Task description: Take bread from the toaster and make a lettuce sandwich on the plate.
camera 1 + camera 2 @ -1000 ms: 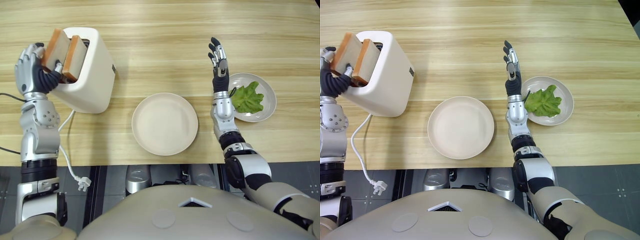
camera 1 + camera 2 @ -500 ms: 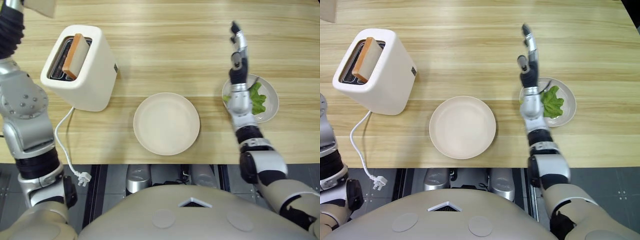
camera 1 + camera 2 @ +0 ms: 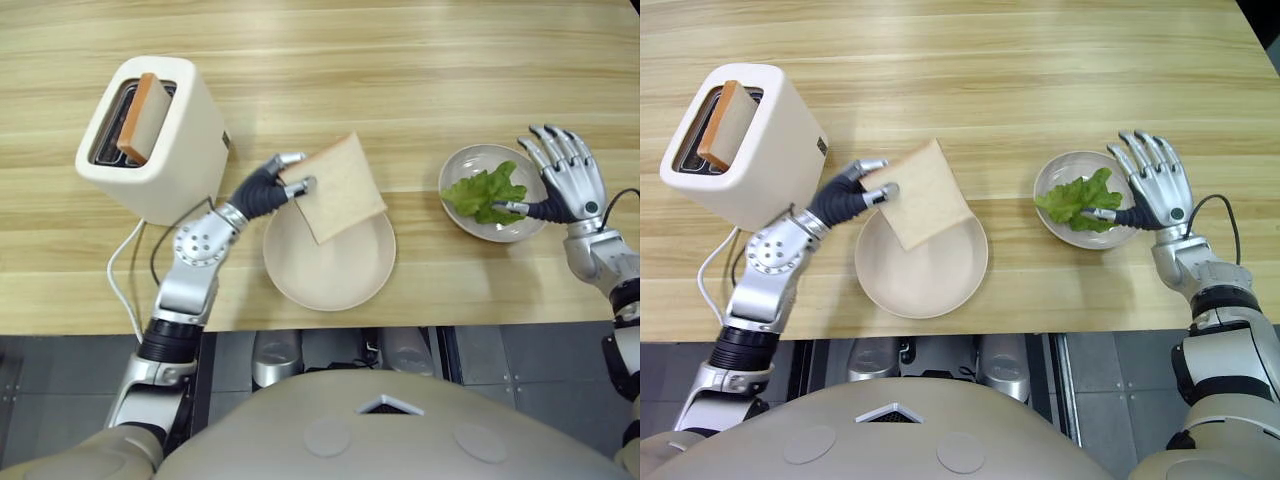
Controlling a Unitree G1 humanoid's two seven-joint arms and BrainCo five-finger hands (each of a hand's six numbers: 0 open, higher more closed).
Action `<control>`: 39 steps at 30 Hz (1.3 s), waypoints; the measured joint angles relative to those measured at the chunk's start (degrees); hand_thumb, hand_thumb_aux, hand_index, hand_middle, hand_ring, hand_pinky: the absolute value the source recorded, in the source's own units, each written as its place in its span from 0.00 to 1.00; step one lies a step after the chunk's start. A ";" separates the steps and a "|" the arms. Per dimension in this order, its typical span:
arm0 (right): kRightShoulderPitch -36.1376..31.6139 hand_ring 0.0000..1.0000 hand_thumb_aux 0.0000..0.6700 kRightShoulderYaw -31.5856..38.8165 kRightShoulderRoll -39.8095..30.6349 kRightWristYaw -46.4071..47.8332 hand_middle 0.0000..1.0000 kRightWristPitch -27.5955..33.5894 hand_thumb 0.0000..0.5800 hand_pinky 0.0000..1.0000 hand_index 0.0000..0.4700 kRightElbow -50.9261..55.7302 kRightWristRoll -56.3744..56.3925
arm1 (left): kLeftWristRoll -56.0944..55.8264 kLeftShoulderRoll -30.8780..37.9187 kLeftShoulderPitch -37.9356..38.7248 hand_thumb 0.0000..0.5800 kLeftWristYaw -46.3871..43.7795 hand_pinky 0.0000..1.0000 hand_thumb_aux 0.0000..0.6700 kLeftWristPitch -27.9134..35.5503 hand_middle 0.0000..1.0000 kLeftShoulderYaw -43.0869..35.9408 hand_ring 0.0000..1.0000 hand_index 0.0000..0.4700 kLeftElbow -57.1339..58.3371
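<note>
My left hand (image 3: 268,186) is shut on a slice of bread (image 3: 340,188), holding it flat just above the far edge of the round cream plate (image 3: 335,275) at the table's front. A second slice (image 3: 141,117) stands in the white toaster (image 3: 160,140) at the left. At the right, a lettuce leaf (image 3: 484,192) lies in a small grey dish (image 3: 470,221). My right hand (image 3: 562,181) sits at the dish's right rim, fingers spread, thumb held above the leaf.
The toaster's white cord (image 3: 122,290) trails off the front edge of the wooden table (image 3: 380,70). The far half of the table is bare wood.
My left hand swung from high at the far left down to the plate, carrying the bread. My right hand moved from the dish's left side to its right rim and lowered.
</note>
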 measured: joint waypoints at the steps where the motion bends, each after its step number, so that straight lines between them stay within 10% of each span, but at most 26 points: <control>1: -1.50 0.00 0.00 1.63 -0.02 0.20 0.00 0.43 0.00 0.00 0.00 1.40 -0.35 | 1.56 0.08 -0.41 1.00 0.38 1.00 1.00 -1.16 1.00 -0.55 1.00 0.98 1.63; 10: -7.36 0.00 0.00 9.08 1.21 5.50 0.00 1.55 0.01 0.00 0.00 6.66 -0.33 | 8.91 2.86 -1.92 1.00 -1.80 1.00 1.00 -4.79 1.00 -4.86 1.00 0.98 9.49; 14: -8.11 0.00 0.11 10.84 2.42 7.79 0.00 1.47 0.20 0.00 0.10 7.48 0.56 | 11.27 4.75 -3.10 1.00 -3.87 1.00 1.00 -6.09 1.00 -6.77 1.00 0.98 10.24; 15: -8.15 0.00 0.05 11.04 2.71 8.97 0.00 1.43 0.09 0.00 0.05 8.08 0.83 | 11.90 4.83 -3.45 1.00 -3.98 1.00 0.96 -6.26 1.00 -6.83 1.00 0.94 10.56; 17: -8.14 0.00 0.00 11.59 3.14 10.91 0.00 1.37 0.00 0.00 0.00 8.49 1.03 | 13.29 4.94 -4.31 0.66 -3.96 1.00 0.42 -6.59 1.00 -7.22 1.00 0.41 10.99; 18: -8.13 0.00 0.00 11.85 3.55 12.37 0.00 1.36 0.00 0.00 0.00 8.78 1.65 | 14.33 5.21 -5.05 0.66 -3.74 1.00 0.42 -6.92 1.00 -7.82 1.00 0.41 11.32; 19: -8.13 0.00 0.00 11.85 3.86 13.46 0.00 1.38 0.00 0.00 0.00 8.96 2.20 | 15.36 5.28 -5.41 0.00 -3.60 0.92 0.00 -7.08 0.92 -8.02 0.92 0.00 11.76; 20: -8.09 0.00 0.00 11.87 4.21 15.20 0.00 1.48 0.00 0.00 0.00 9.34 2.90 | 16.63 5.28 -5.68 0.00 -3.01 0.00 0.00 -7.11 0.00 -8.20 0.00 0.00 12.94; 22: -7.89 0.00 0.00 11.92 4.35 17.18 0.00 1.69 0.01 0.00 0.00 9.71 3.36 | 18.46 5.21 -6.00 0.00 -1.67 0.00 0.00 -7.11 0.00 -8.34 0.00 0.00 14.02; 23: -7.82 0.00 0.51 11.93 4.48 18.01 0.00 1.82 0.76 0.00 0.50 9.93 3.89 | 19.56 5.09 -6.39 0.00 -0.47 0.00 0.00 -7.07 0.00 -8.33 0.00 0.00 14.75; 25: -7.79 0.00 0.74 11.92 4.54 18.65 0.00 1.74 0.93 0.00 0.73 9.93 4.92 | 20.47 4.93 -7.15 0.00 1.57 0.00 0.00 -7.07 0.00 -7.88 0.00 0.00 15.00; 28: -8.22 0.00 1.00 11.86 4.52 18.19 0.00 1.29 1.00 0.00 0.98 9.29 6.03 | 20.48 4.81 -7.40 0.00 4.01 0.00 0.00 -7.09 0.00 -6.40 0.00 0.00 14.80; 39: -10.27 0.00 1.00 13.15 4.52 11.58 0.00 -1.55 1.00 0.00 0.98 8.14 6.59 | 19.90 4.62 -9.04 0.00 8.37 0.00 0.00 -7.46 0.00 -2.52 0.00 0.00 14.47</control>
